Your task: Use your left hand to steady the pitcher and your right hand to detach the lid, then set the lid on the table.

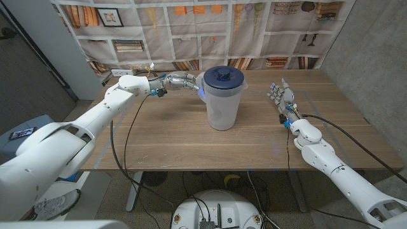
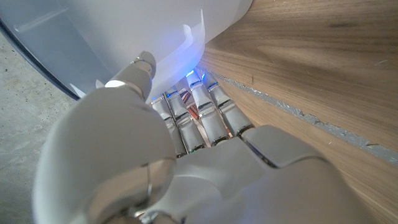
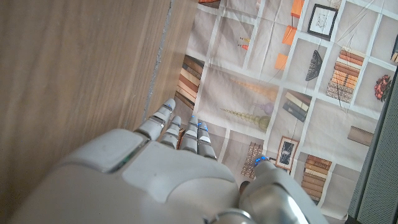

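A translucent white pitcher (image 1: 222,105) stands upright at the middle of the wooden table (image 1: 165,137), with a dark blue lid (image 1: 221,76) seated on top. My left hand (image 1: 179,81) reaches in from the left to its handle (image 1: 201,88). In the left wrist view the handle (image 2: 194,43) sits between the thumb and the straight fingers (image 2: 205,115) of my left hand (image 2: 186,168), against the pitcher's wall (image 2: 124,31). My right hand (image 1: 282,97) stands well right of the pitcher, fingers spread and holding nothing. My right hand (image 3: 155,177) also shows above bare wood (image 3: 74,74).
A printed bookshelf backdrop (image 1: 210,25) hangs right behind the table's far edge. A power strip (image 1: 121,72) lies at the back left corner. Black cables (image 1: 127,137) run from my left arm across the table front. A tape line (image 2: 311,118) marks the wood.
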Motion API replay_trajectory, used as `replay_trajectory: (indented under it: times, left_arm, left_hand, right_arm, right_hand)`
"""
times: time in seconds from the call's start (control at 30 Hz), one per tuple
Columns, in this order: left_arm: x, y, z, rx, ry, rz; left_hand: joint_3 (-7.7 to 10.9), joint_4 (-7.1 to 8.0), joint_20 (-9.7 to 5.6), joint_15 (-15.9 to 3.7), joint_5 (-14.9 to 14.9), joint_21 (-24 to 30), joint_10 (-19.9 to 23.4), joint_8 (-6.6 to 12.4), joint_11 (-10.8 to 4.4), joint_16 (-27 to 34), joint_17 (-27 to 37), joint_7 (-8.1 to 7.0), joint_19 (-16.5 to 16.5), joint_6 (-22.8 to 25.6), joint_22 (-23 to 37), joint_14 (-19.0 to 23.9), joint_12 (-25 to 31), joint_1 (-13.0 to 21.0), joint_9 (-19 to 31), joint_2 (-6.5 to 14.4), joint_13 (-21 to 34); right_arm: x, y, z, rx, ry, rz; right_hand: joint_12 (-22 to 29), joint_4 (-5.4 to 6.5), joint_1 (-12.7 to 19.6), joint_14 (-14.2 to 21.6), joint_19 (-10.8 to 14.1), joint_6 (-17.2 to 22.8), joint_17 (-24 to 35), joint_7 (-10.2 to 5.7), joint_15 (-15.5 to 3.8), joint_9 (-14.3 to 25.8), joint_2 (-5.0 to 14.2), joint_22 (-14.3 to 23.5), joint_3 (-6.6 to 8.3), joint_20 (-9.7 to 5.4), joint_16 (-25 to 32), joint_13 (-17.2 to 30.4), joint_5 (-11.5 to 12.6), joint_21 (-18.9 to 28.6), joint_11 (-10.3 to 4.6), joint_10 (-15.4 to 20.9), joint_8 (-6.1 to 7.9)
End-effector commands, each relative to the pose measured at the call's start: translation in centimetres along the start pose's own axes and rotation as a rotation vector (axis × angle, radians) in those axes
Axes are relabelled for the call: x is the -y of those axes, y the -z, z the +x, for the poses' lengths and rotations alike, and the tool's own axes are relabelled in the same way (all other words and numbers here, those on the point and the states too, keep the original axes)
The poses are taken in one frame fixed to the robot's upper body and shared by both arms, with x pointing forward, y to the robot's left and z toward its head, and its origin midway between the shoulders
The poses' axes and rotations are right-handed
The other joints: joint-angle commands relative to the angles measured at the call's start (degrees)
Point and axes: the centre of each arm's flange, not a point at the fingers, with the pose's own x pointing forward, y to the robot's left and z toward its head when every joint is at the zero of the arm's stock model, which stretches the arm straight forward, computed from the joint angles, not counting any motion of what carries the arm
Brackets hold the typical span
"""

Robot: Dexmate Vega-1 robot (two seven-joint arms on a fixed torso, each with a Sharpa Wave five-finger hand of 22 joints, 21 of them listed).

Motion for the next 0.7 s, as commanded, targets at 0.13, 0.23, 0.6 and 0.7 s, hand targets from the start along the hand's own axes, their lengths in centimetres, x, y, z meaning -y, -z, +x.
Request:
replay_trajectory:
  times: [0.13, 0.23, 0.6, 0.7]
  left_arm:
    - [0.12, 0.19, 0.12, 0.014, -0.031, -0.023]
    - [0.09, 0.21, 0.26, 0.016, -0.037, -0.022]
    - [0.26, 0.27, 0.63, 0.039, -0.073, -0.038]
    - [0.38, 0.21, 0.67, 0.058, -0.093, -0.047]
  left_hand:
    - [1.17, 0.07, -9.0, -8.43, 0.01, 1.05, 2.52, -0.69, 0.14, -0.37, -0.14, 0.52, 2.12, 2.97, 0.22, 2.64, -0.37, 0.65, 0.04, 3.51, 0.09]
    - [1.74, 0.08, -9.03, -8.46, -0.02, 1.0, 3.36, -0.7, 0.1, -0.49, -0.14, 0.75, 2.13, 4.26, 0.21, 3.51, -0.44, 0.98, 0.07, 4.73, 0.09]
    - [3.22, -0.54, -8.85, -8.74, -0.29, 1.26, 7.77, -0.58, 0.18, -0.51, 0.0, 0.73, 3.35, 8.14, 0.16, 7.21, -0.37, 2.37, 0.41, 7.63, 0.22]
    - [3.13, -0.7, -8.84, -8.79, -0.4, 1.46, 9.13, -0.57, 0.19, -0.39, 0.06, 0.77, 3.94, 8.84, 0.19, 8.37, -0.28, 2.83, 0.49, 7.57, 0.31]
  right_arm:
    - [0.27, 0.05, -0.07, 0.001, 0.011, 0.003]
    - [0.32, 0.12, -0.09, -0.001, 0.012, 0.003]
    - [0.67, 0.11, -0.26, -0.001, 0.017, 0.002]
    - [0.77, 0.05, -0.33, -0.001, 0.018, 0.001]
  right_hand:
    - [0.27, 0.01, -0.12, 0.54, 0.21, 0.62, -0.05, 0.08, -0.06, 0.13, 2.29, 0.34, 0.4, 0.41, 0.01, 0.24, 0.13, 0.4, -0.21, 0.57, 0.45]
    - [0.24, 0.02, -0.14, 0.52, 0.25, 0.61, -0.05, 0.04, -0.04, 0.13, 2.27, 0.34, 0.39, 0.4, 0.02, 0.24, 0.12, 0.41, -0.23, 0.51, 0.44]
    - [0.25, 0.07, -0.21, 0.53, 0.19, 0.64, -0.03, 0.07, -0.04, 0.13, 2.3, 0.34, 0.43, 0.38, 0.06, 0.24, 0.1, 0.39, -0.2, 0.53, 0.44]
    - [0.24, 0.08, -0.23, 0.52, 0.22, 0.72, -0.03, 0.03, -0.05, 0.13, 2.3, 0.34, 0.44, 0.35, 0.06, 0.24, 0.09, 0.39, -0.19, 0.5, 0.47]
